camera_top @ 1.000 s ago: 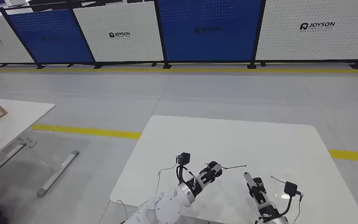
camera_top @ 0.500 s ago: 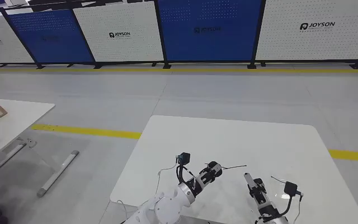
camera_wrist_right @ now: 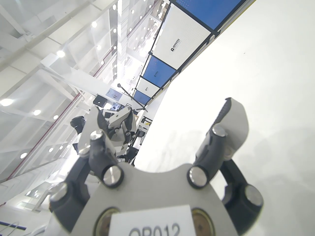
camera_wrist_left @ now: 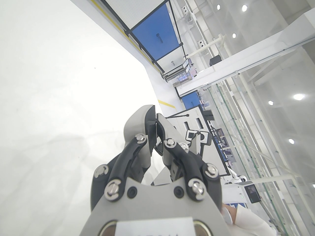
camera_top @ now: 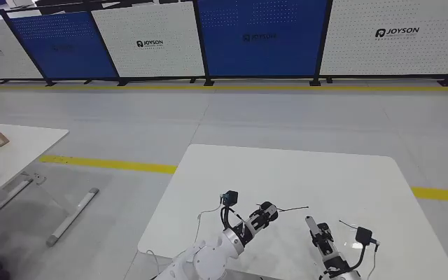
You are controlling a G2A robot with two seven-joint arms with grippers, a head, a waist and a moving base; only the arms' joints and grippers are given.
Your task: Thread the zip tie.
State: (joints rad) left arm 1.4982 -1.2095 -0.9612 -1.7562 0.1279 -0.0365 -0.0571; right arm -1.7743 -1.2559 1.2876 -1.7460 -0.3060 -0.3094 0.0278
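Hold zip tie (camera_top: 294, 208) level in clamped left gripper (camera_top: 271, 208), by near edge of tabletop (camera_top: 294, 168). Bring wide-open right gripper (camera_top: 310, 222) squarely to free end; pinch near tip, feed slowly.

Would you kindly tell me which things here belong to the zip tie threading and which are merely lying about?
For the job: zip tie, pinched in the shut left hand; open right hand; white table.
Just around: second table at the side; pegboard panels; yellow floor line.
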